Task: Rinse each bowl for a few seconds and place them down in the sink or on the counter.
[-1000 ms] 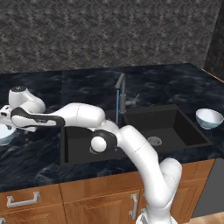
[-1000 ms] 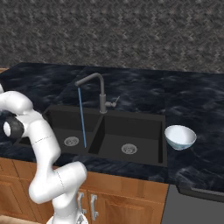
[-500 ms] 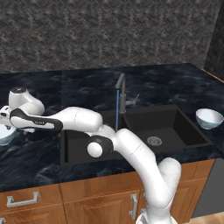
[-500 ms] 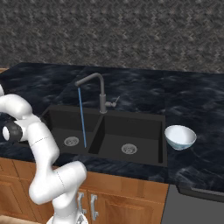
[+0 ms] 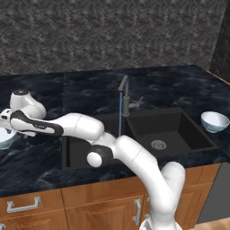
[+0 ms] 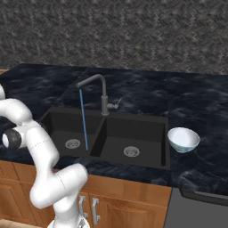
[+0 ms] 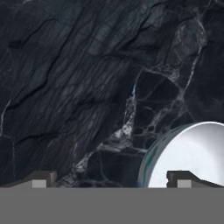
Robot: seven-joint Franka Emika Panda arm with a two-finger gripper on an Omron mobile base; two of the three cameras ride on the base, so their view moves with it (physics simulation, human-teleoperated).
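Since earlier, elbow has shifted but claw (image 7: 109, 179) has stayed nearly in place, spread wide over left bowl (image 7: 192, 153); grasp pending, centring needed.

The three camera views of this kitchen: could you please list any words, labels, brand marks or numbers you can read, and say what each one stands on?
No text can be read.
Arm: a faint pale marking on the dark forearm band is too small and blurred to make out.
Faucet, sink, bowl on the right, bowl by the gripper, counter, cabinets: no lettering shows.
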